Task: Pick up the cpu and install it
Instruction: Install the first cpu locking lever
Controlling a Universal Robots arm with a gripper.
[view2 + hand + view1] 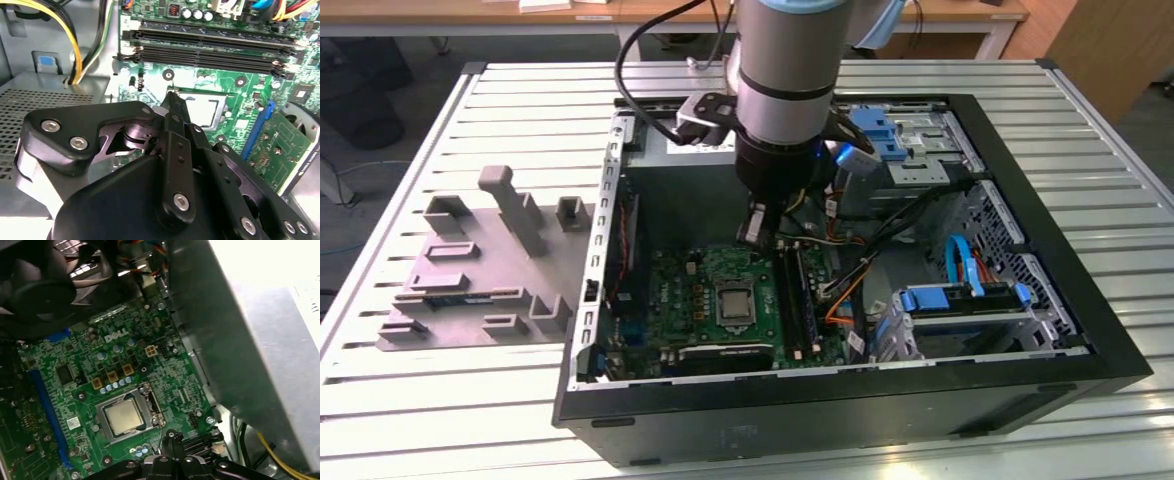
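A: Where is the cpu (123,417) found?
B: It is seated flat in the socket frame (131,414), already installed.
A: And the gripper (173,97)?
B: Its fingers are pressed together, nothing held, poised just above the socket.

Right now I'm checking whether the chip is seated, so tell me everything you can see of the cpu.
The cpu is a small flat square chip with a pale, silvery metal top. In the first wrist view it lies level in the socket on the green motherboard, with the metal socket frame around its edges. Nothing else touches it. The gripper is beside the socket, apart from the chip. In the exterior view it sits mid-board inside the open computer case.
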